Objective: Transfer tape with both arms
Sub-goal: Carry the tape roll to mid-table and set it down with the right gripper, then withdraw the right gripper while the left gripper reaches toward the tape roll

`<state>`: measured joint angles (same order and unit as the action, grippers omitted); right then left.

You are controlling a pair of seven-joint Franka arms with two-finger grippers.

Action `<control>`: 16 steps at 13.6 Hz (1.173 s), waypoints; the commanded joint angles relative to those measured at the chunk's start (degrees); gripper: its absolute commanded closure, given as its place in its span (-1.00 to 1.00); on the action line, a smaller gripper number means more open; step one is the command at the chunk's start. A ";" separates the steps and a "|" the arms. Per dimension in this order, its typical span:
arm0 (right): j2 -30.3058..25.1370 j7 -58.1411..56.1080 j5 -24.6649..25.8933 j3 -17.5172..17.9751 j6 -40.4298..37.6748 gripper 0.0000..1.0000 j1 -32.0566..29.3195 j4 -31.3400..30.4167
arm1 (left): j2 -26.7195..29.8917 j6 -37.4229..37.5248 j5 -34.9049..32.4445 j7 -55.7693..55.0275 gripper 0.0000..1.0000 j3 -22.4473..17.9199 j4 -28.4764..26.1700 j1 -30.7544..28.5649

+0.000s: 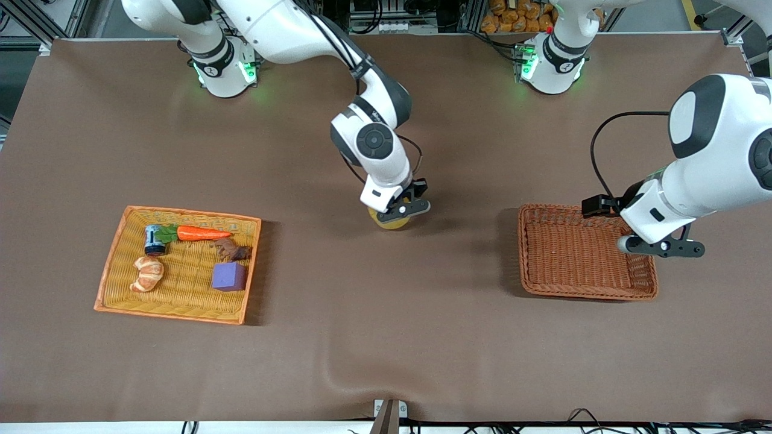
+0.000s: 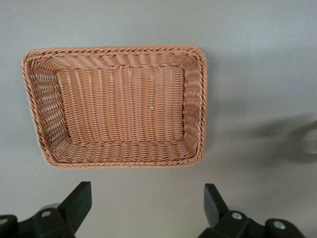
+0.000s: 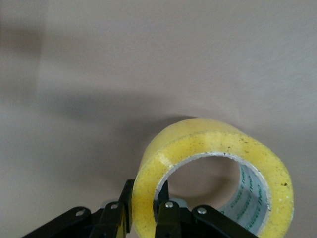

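The tape [image 1: 392,220] is a yellowish translucent roll, held in my right gripper [image 1: 403,212] over the middle of the table. In the right wrist view the tape [image 3: 213,148] is held flat, with one finger inside its hole and one outside, pinching the wall of the ring. My left gripper [image 1: 663,247] is open and empty, over the edge of the brown wicker basket [image 1: 531,253] at the left arm's end. In the left wrist view its fingertips [image 2: 79,203] stand wide apart, with the basket [image 2: 195,106] in front of them.
An orange wicker tray [image 1: 114,271] at the right arm's end holds a carrot [image 1: 202,233], a croissant [image 1: 148,273], a purple cube [image 1: 228,276], a small can [image 1: 154,239] and a brown piece [image 1: 232,249]. The brown basket is empty.
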<state>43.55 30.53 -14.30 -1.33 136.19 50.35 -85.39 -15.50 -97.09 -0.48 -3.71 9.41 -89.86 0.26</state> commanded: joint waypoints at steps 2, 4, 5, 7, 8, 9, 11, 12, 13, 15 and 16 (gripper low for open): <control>2.76 4.53 -0.21 -0.87 1.53 0.64 1.77 2.77 | -0.32 -0.55 0.21 -3.66 -1.00 0.00 0.38 2.29; 1.98 4.71 -0.46 -0.95 1.10 -0.35 1.15 3.38 | -0.94 -1.07 0.47 -4.19 -1.00 0.00 0.56 3.08; 0.84 5.06 -0.99 -1.04 -0.30 -0.75 0.71 3.47 | -1.20 -1.34 0.56 -4.11 -1.00 0.00 0.65 3.52; -3.27 4.63 -0.73 -1.48 -6.43 -1.00 -2.00 3.39 | -1.29 -1.34 1.00 -4.11 -1.00 0.00 0.73 3.00; -6.35 3.67 -0.47 -1.48 -9.77 -1.00 -4.28 2.43 | -1.38 -1.34 1.26 -4.20 -1.00 0.00 0.73 3.34; -10.73 0.53 -0.47 -1.48 -11.20 -1.00 -6.91 -0.54 | -1.38 -1.34 2.66 -4.54 -1.00 0.00 0.82 3.70; -19.43 -3.98 -0.55 -1.48 -11.47 -1.00 -12.45 -7.75 | -1.55 -2.48 3.29 -7.78 -1.00 0.00 0.82 8.15; -21.73 -4.34 -0.55 -1.48 -12.17 -1.00 -15.26 -9.95 | -1.64 -2.66 3.37 -10.84 -1.00 0.00 0.91 9.83; -23.58 -4.43 -0.47 -1.57 -14.87 -1.00 -17.29 -11.54 | -2.34 -3.27 3.72 -14.18 -1.00 0.09 0.82 11.16; -26.32 -5.82 -0.29 -1.92 -23.04 -1.00 -23.60 -11.30 | -3.66 -4.07 3.38 -18.85 -1.00 0.09 0.39 15.02; -28.24 -9.49 0.23 -2.18 -25.95 -1.00 -26.59 -11.21 | -4.10 -4.94 3.38 -20.44 -1.00 0.09 0.12 15.82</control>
<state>19.82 24.90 -14.26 -4.44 113.84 29.07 -93.54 -18.00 -100.50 2.19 -21.33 9.97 -89.94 14.45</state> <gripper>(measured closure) 0.000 0.000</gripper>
